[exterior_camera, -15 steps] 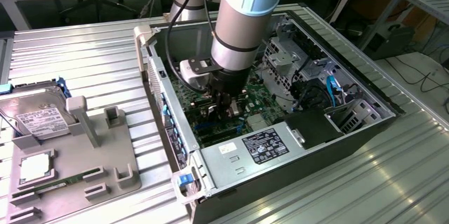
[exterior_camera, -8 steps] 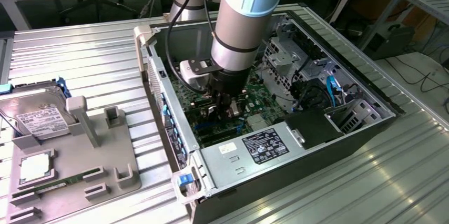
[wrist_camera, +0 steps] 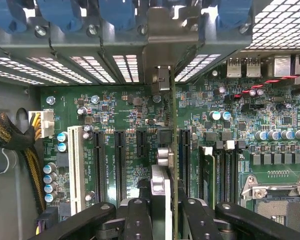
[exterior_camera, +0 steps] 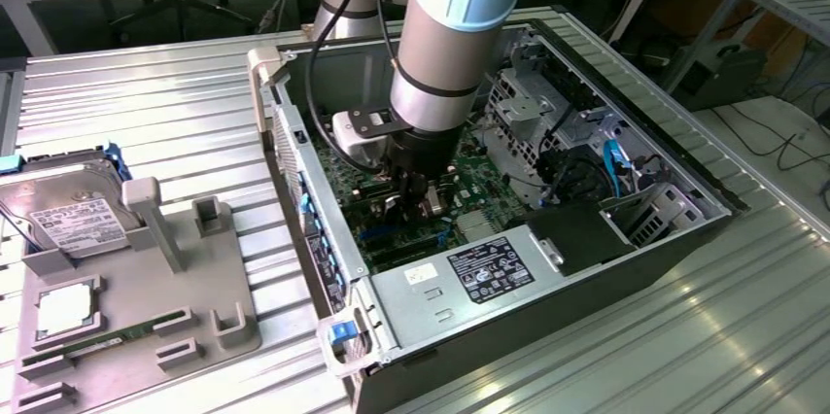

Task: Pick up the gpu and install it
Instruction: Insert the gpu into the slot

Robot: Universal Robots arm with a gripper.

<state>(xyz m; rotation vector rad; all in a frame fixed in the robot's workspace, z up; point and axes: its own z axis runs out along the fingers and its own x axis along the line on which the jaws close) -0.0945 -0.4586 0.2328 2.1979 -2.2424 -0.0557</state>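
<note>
The gpu (wrist_camera: 173, 160) appears edge-on in the wrist view, a thin card standing upright over the green motherboard (wrist_camera: 130, 125). Its silvery bracket end (wrist_camera: 162, 79) reaches the case's rear slot openings. My gripper (wrist_camera: 165, 212) is shut on the gpu, with a black finger (wrist_camera: 137, 220) on each side of the card. The card stands between two black expansion slots (wrist_camera: 185, 160); whether it is seated I cannot tell. In the exterior view, my gripper (exterior_camera: 422, 202) is deep inside the open computer case (exterior_camera: 674, 156), just above the motherboard (exterior_camera: 487, 186).
A grey fixture (exterior_camera: 169, 278) at the exterior view's left holds a silver hard drive (exterior_camera: 72, 220) and a green memory stick (exterior_camera: 78, 348). The power supply (exterior_camera: 480, 273) fills the case's near end. A braided cable bundle (wrist_camera: 12, 135), memory slots (wrist_camera: 222, 170) and the CPU socket (wrist_camera: 285, 202) flank the card.
</note>
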